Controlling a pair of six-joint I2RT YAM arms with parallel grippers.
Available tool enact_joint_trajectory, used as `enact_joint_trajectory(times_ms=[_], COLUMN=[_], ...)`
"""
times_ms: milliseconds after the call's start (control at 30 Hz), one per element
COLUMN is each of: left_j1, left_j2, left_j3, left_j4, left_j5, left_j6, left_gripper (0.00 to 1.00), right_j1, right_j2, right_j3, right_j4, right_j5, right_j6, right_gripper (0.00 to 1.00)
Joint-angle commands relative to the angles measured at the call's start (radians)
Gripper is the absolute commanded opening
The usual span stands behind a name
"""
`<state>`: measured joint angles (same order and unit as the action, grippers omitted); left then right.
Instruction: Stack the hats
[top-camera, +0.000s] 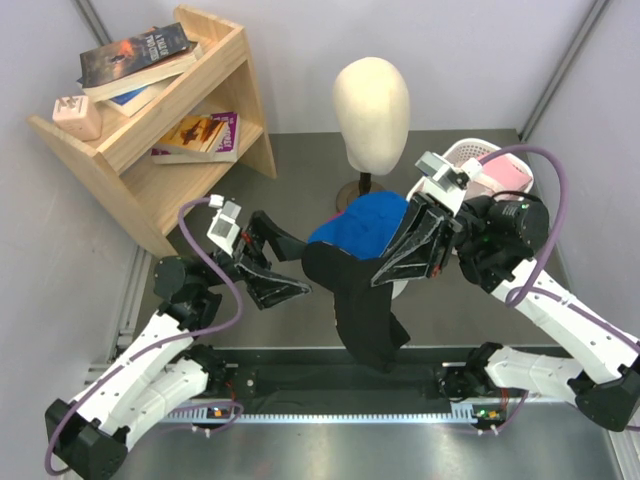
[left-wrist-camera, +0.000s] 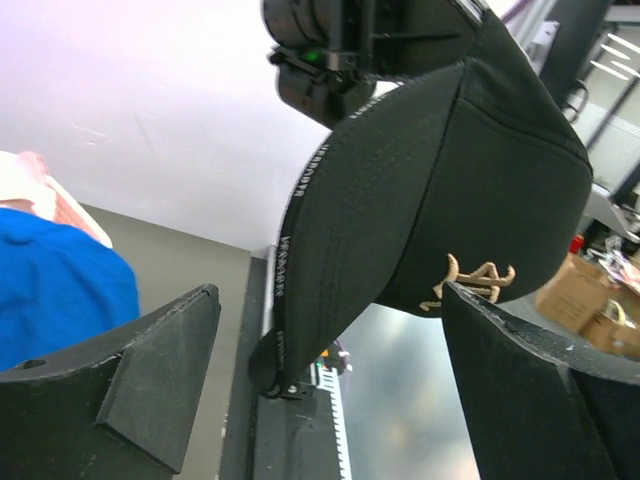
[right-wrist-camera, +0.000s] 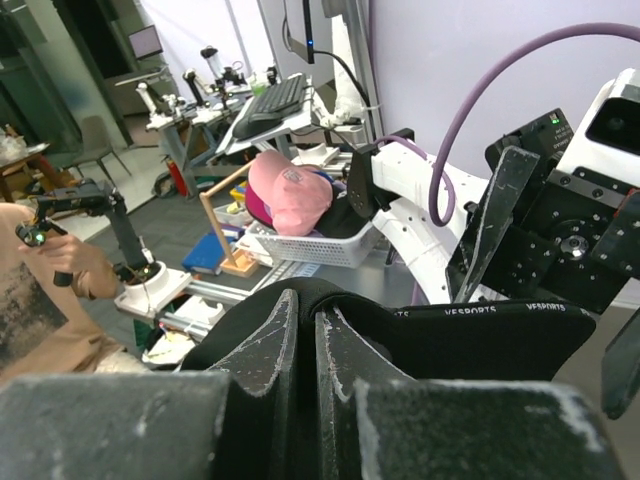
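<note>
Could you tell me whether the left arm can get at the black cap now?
Probably yes: the open left claw faces the black cap, which the right claw holds up, with nothing between them.

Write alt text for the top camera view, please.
The right gripper holds up a black cap; the open left gripper is beside it. Behind are a blue cap, a mannequin head and a bookshelf.

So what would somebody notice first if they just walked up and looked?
The black cap dangling over the middle of the table, pinched by the right gripper, catches the eye first. The left gripper is wide open right beside it. Just behind them lies a bright blue cap, and a cream mannequin head stands at the back.
</note>
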<state>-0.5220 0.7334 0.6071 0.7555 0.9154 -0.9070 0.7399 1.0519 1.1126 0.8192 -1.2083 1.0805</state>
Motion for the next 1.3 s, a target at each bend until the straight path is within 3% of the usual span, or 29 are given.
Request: enact_joint_trajectory(times_ms=[0, 33, 133, 167, 200, 267, 300, 333, 367, 467, 567, 700, 733, 767, 833, 900, 1167, 1267], left_j1=[-0.042, -0.056, -0.075, -0.076, -0.076, -0.076, -0.076, -0.076, -0.076, -0.076, -0.076, -0.076, -0.076, -0.076, -0.076, -0.076, -0.078, -0.099], left_j2=[0.020, 0.027, 0.027, 0.023, 0.020, 0.001, -0.003, -0.017, -0.023, -0.051, -0.058, -0.034, -0.032, -0.028, -0.019, -0.003, 0.121, 0.214], left_j3=[0.040, 0.039, 0.039, 0.037, 0.037, 0.031, 0.029, 0.023, 0.020, 0.016, 0.022, 0.039, 0.051, 0.059, 0.077, 0.097, 0.158, 0.189], left_j4=[0.054, 0.053, 0.036, 0.009, -0.008, -0.054, -0.067, -0.076, -0.085, -0.136, -0.180, -0.206, -0.215, -0.249, -0.284, -0.295, -0.193, -0.113], left_j5=[0.025, 0.025, 0.023, 0.022, 0.019, 0.005, 0.000, -0.004, -0.015, -0.035, -0.056, -0.055, -0.067, -0.073, -0.084, -0.087, -0.098, -0.115], left_j6=[0.022, 0.025, 0.046, 0.054, 0.062, 0.088, 0.100, 0.105, 0.109, 0.131, 0.145, 0.138, 0.141, 0.146, 0.160, 0.161, 0.060, -0.013], left_gripper=[0.92, 0.88, 0.60, 0.45, 0.38, 0.26, 0.14, 0.07, 0.01, 0.00, 0.00, 0.00, 0.00, 0.00, 0.00, 0.00, 0.00, 0.00], right_j1=[0.021, 0.021, 0.021, 0.021, 0.021, 0.019, 0.019, 0.015, 0.012, 0.003, -0.013, -0.025, -0.025, -0.025, -0.025, -0.025, -0.025, -0.024], right_j2=[0.007, 0.010, 0.011, 0.011, 0.011, -0.004, -0.010, -0.027, -0.035, -0.069, -0.101, -0.153, -0.177, -0.190, -0.232, -0.271, -0.336, -0.333], right_j3=[0.003, 0.000, -0.002, -0.002, 0.000, 0.004, 0.021, 0.036, 0.056, 0.128, 0.156, 0.193, 0.194, 0.193, 0.178, 0.158, 0.112, 0.107], right_j4=[0.100, 0.100, 0.087, 0.077, 0.058, -0.078, -0.177, -0.400, -0.555, -0.948, -1.122, -1.270, -1.287, -1.298, -1.318, -1.321, -1.327, -1.330], right_j5=[0.006, 0.004, -0.003, -0.007, -0.008, 0.003, 0.013, 0.057, 0.094, 0.336, 0.631, 1.097, 1.332, 1.436, 1.675, 1.816, 2.029, 2.112], right_j6=[0.029, 0.027, 0.019, 0.006, -0.011, -0.122, -0.190, -0.267, -0.456, -0.714, -0.797, -0.821, -0.821, -0.821, -0.835, -0.843, -0.867, -0.876], right_gripper=[0.00, 0.00, 0.00, 0.00, 0.00, 0.00, 0.00, 0.00, 0.00, 0.03, 0.11, 0.23, 0.27, 0.31, 0.45, 0.60, 0.99, 1.00])
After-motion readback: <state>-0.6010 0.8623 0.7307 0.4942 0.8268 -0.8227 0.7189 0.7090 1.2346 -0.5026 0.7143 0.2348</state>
